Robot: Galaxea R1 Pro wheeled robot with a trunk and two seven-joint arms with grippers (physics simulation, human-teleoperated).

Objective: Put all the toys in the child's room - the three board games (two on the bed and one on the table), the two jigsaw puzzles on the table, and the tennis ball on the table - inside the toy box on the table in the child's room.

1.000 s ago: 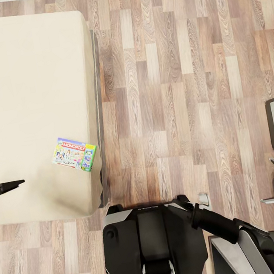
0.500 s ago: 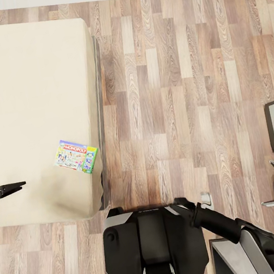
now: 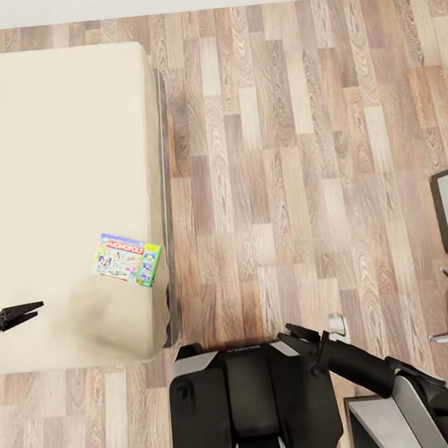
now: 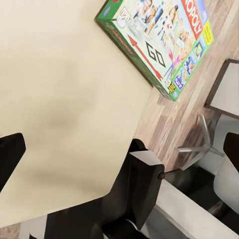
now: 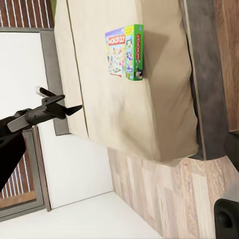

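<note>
Cream mattress of the bed [image 3: 49,172] takes up the left of the head view, and the purple-green Monopoly box [image 3: 126,260] lies flat near its right edge, close to the foot corner. Over the last second the whole head picture has slid downward a little: the wall strip at the top has grown and the bed, floor [image 3: 281,171] and box all sit slightly lower together. That reads as the camera or base moving, not the things themselves. The box's place on the bed matches the 2 earlier pictures.

The left gripper [image 3: 28,310] hovers over the mattress, well apart from the box, about where it was in the frame before. Its fingers look spread open in a V in the head view and the right wrist view [image 5: 69,109], holding nothing. The right gripper [image 3: 297,335] hangs low beside the robot's trunk; its fingers are spread open.

My judgement: the robot is settling its stance beside the bed, and the reach for this board game is not yet begun.
</note>
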